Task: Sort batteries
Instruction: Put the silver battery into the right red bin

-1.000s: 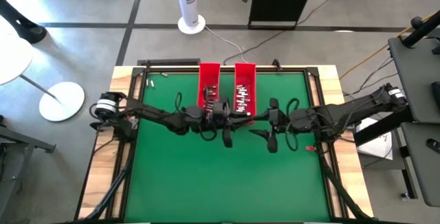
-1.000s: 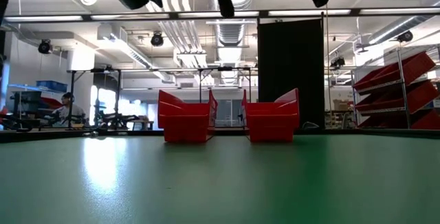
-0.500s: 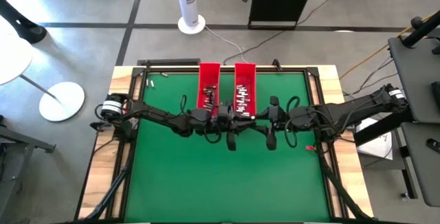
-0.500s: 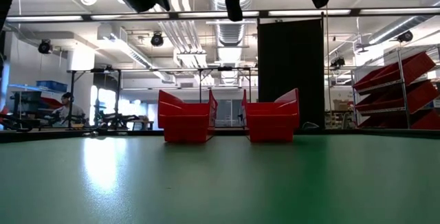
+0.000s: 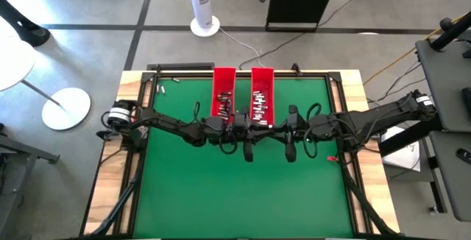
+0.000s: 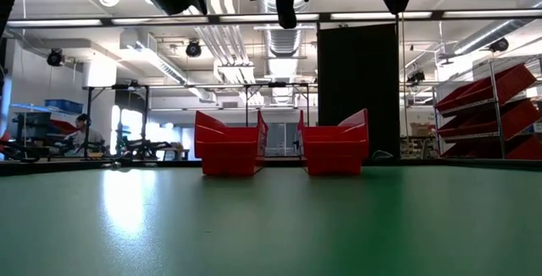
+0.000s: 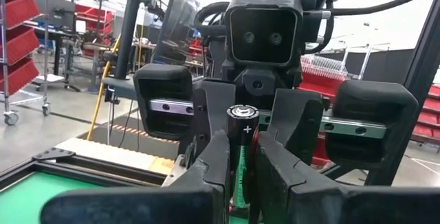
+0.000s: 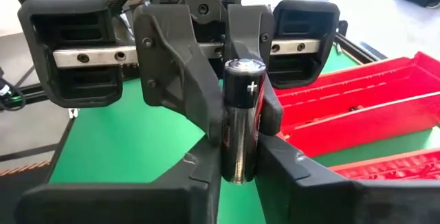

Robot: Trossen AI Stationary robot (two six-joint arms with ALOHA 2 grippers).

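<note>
Above surface (image 5: 221,188) centre | both pincers (image 7: 237,157) (image 8: 237,131) clamped on one battery (image 8: 240,117), handover | next: release left, carry to 12 o'clock trays (image 5: 261,93)

two red trays (image 5: 224,85), two arms (image 5: 173,126), many batteries (image 5: 259,104)

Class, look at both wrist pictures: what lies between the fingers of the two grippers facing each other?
One battery, upright with its plus end up. Both wrist views show the left gripper and right gripper closed on it together.

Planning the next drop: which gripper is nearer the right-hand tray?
Right. The right gripper hangs just off the tray's near end; the left gripper meets it from the other tray's side.
</note>
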